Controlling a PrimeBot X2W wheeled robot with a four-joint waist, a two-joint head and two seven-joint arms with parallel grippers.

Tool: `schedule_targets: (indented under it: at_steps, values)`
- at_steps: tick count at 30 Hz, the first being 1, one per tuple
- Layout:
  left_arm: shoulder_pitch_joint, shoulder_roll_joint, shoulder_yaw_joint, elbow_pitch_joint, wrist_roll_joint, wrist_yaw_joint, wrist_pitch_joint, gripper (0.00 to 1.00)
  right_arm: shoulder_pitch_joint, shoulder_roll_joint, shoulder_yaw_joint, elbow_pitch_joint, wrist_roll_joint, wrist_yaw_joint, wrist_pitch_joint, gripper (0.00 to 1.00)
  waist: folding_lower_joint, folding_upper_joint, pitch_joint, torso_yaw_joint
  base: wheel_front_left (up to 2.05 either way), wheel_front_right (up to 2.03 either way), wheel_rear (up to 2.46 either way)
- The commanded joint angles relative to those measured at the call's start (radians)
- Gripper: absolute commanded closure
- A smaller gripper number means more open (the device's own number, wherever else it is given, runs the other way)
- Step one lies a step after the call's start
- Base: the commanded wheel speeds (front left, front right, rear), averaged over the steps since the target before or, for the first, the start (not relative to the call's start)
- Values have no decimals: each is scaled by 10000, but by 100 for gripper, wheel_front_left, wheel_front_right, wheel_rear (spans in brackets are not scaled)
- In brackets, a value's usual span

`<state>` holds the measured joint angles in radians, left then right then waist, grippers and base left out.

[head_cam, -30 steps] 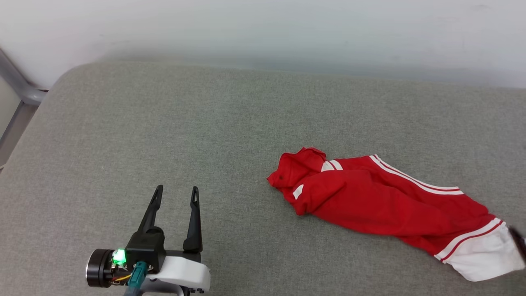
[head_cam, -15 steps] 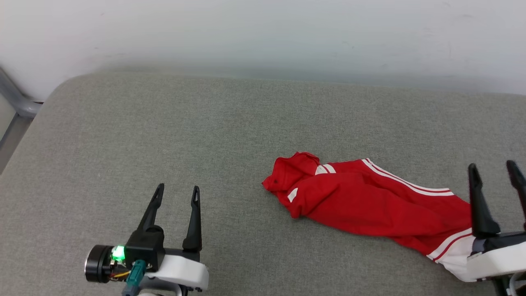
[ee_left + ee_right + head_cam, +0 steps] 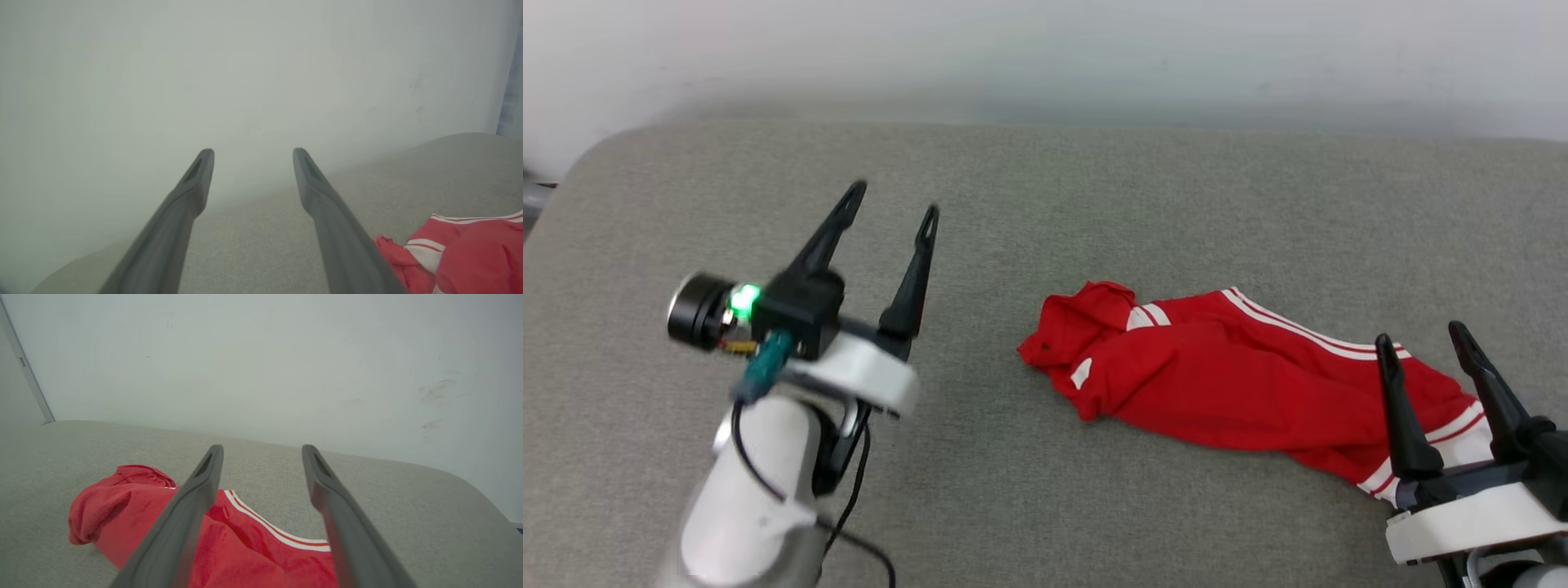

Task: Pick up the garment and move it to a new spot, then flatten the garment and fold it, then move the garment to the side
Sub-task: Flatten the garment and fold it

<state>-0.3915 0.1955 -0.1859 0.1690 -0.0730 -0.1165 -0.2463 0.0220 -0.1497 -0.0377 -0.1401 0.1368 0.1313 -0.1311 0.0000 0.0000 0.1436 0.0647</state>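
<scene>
The garment (image 3: 1225, 384), a red T-shirt with white-striped trim and a white sleeve end, lies crumpled in a long heap on the grey padded table (image 3: 1029, 204), right of centre. My right gripper (image 3: 1419, 337) hangs open over the garment's right end, nothing between its fingers. In the right wrist view the garment (image 3: 135, 502) lies below and left of that gripper (image 3: 261, 451). My left gripper (image 3: 893, 200) is raised and open at the left, well clear of the cloth. The left wrist view has its open fingers (image 3: 250, 153) toward the wall, the garment (image 3: 461, 253) at lower right.
A pale wall (image 3: 1045, 57) runs along the table's far edge. The table's rounded left corner (image 3: 580, 163) drops off at the left. Bare grey padding stretches left of and behind the garment.
My left arm has risen and moved forward over the table. My right gripper came in from the lower right to stand over the garment's right end. The camera has shifted slightly.
</scene>
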Motion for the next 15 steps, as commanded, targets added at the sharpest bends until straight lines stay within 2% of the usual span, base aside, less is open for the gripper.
schedule_targets:
  at_steps: [1, 4, 8, 15]
  values:
    - [-546, 120, -235, 171, -239, -72, 271, 0, -219, -47, 65, 53, -72, -11, -78, 0, 0, 0, 214, -195, 0, 0, 0]
    - [-1561, 541, -1282, 475, -998, -116, 1192, 0, -420, -65, 154, 146, -147, -11, -180, 0, 0, 0, 423, -378, 0, 0, 0]
    - [-2929, 1334, -2899, 565, -2703, -117, 2738, 0, -650, -95, 254, 285, -257, -11, -290, 0, 0, 0, 699, -599, 0, 0, 0]
    - [-4852, 2113, -5314, 741, -5524, -121, 5788, 0, -1028, -107, 394, 484, -350, -12, -457, 0, 0, 0, 1151, -957, 0, 0, 0]
